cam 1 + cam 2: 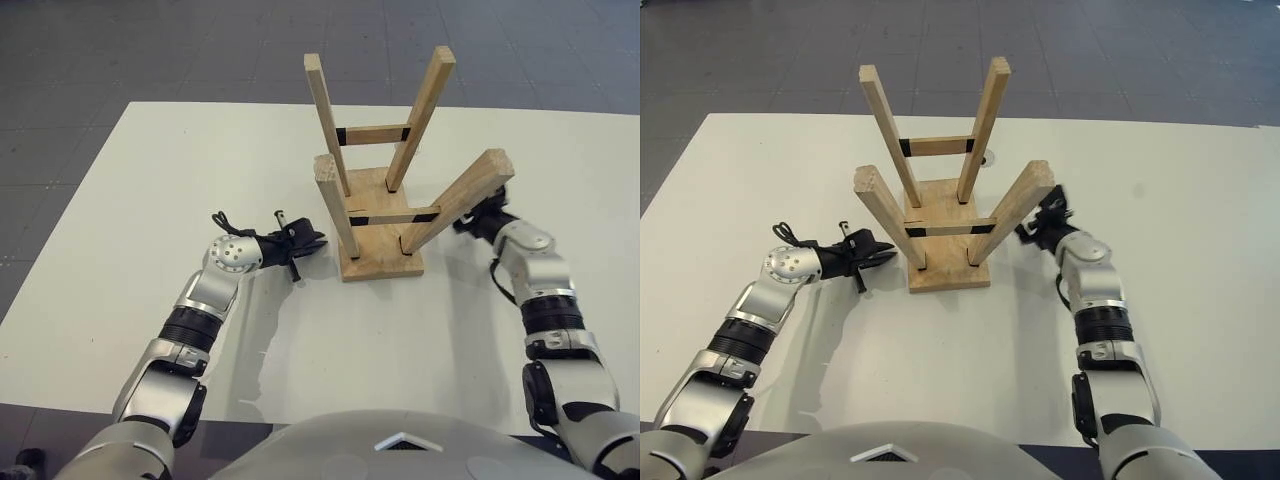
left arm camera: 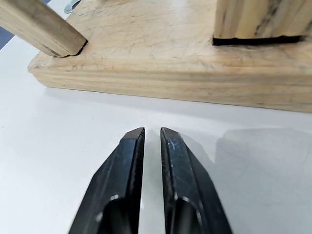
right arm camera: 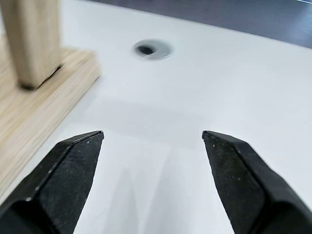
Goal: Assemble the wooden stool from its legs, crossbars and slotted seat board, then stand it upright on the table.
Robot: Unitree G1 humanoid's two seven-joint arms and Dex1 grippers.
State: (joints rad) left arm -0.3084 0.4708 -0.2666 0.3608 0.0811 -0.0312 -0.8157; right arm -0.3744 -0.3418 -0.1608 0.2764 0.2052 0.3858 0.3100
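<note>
The wooden stool stands upside down on the white table (image 1: 120, 220): its seat board (image 1: 380, 258) lies flat, and several legs, such as the near right leg (image 1: 455, 200), point up. Two crossbars (image 1: 375, 134) (image 1: 393, 216) join the legs in pairs. My left gripper (image 1: 318, 240) lies low on the table just left of the seat board's edge (image 2: 165, 80), shut with nothing between its fingers (image 2: 131, 146). My right gripper (image 1: 1035, 230) sits right of the stool, behind the near right leg, open and empty (image 3: 152, 134). The board's corner (image 3: 34, 112) lies beside it.
A small round grommet hole (image 3: 152, 49) is set in the table behind the stool. Bare white table stretches left, right and in front of the stool. The table's far edge meets a dark tiled floor (image 1: 200, 50).
</note>
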